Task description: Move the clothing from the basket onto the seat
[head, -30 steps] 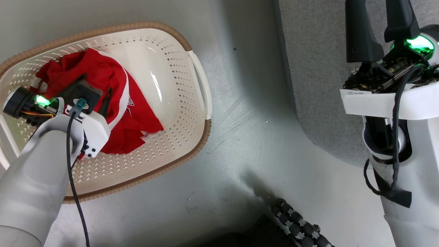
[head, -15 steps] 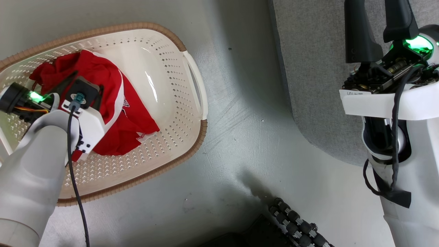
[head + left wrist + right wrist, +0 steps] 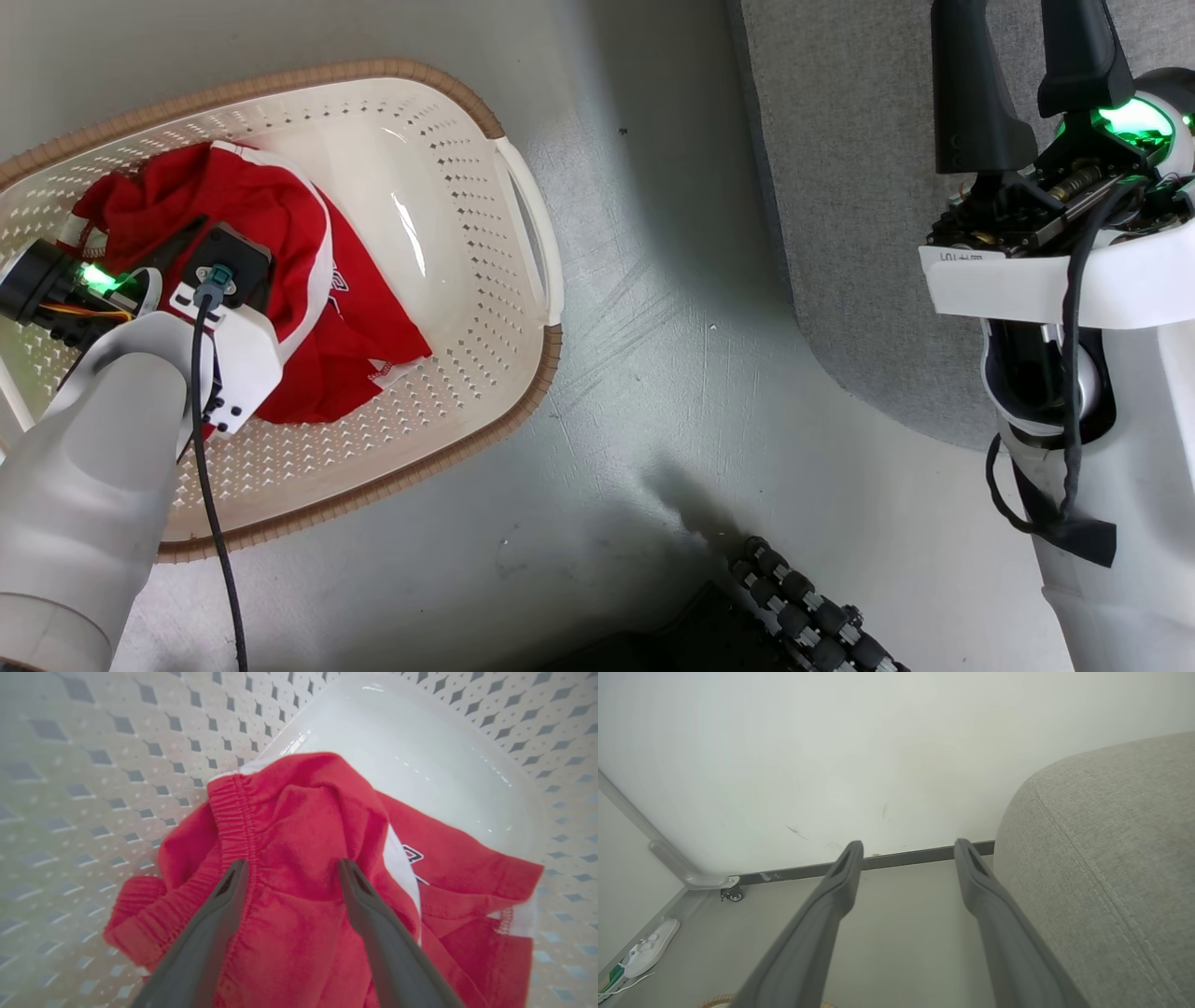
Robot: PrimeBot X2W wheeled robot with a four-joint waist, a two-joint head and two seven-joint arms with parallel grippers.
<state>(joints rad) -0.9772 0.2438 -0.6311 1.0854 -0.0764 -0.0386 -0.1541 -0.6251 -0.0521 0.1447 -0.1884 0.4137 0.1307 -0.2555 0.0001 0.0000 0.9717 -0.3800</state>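
The clothing (image 3: 299, 826) is a bunched red heap with white trim, lying in the basket (image 3: 467, 308), toward its left end in the head view, with the glossy middle bare next to it. Left gripper (image 3: 293, 865) is right down on the heap, fingers spread wide, a hump of red fabric rising between them by the elastic waistband. Tips look like they're touching the cloth, but honestly I can't tell if they're pressing in or just above it. Nothing pinched. Basket's on the grey floor (image 3: 653, 392), and the seat (image 3: 859, 187) is off to the right, a strip of floor between them. Right gripper (image 3: 908, 844) hangs just beside the seat's rounded edge, fingers spread wide too, empty, pointing at the wall (image 3: 831, 756). A white slipper (image 3: 649, 947) lies on the floor off to one side.
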